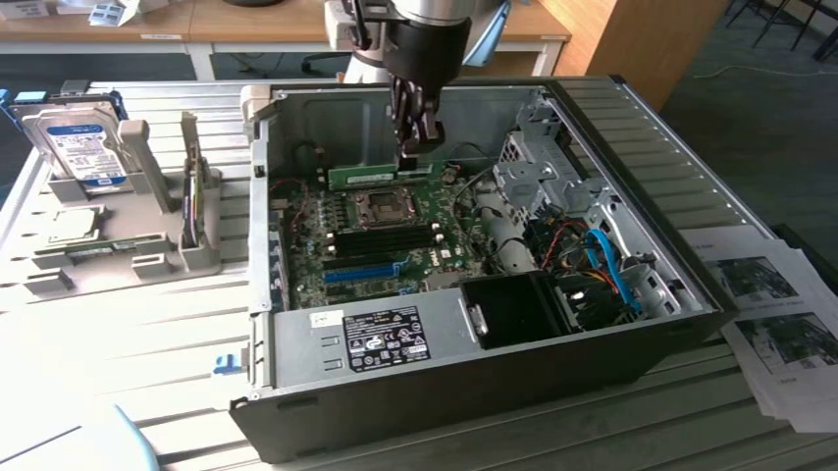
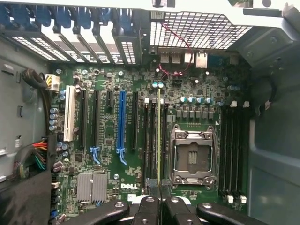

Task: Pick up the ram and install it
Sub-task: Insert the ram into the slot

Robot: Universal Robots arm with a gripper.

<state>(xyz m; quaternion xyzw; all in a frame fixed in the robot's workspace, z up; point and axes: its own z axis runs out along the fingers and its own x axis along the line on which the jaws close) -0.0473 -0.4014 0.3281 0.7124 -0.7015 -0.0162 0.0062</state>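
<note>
The ram (image 1: 377, 175), a slim green stick, is held level inside the open computer case (image 1: 654, 177), over the far part of the motherboard (image 1: 380, 245). My gripper (image 1: 415, 155) reaches down from above and is shut on the stick's end towards the exterior view's right. In the wrist view the ram (image 2: 159, 136) shows edge-on as a thin line. It runs along the black memory slots (image 2: 151, 140) beside the CPU socket (image 2: 192, 157). The fingers (image 2: 146, 208) clamp its near end. Whether it touches a slot I cannot tell.
A blue slot strip (image 1: 359, 271) and a black fan shroud (image 1: 517, 309) lie nearer the case front. A drive cage (image 1: 537, 162) and cables stand at the exterior view's right. A hard drive (image 1: 81, 147) sits in a grey stand outside. Papers (image 1: 772, 314) lie beside the case.
</note>
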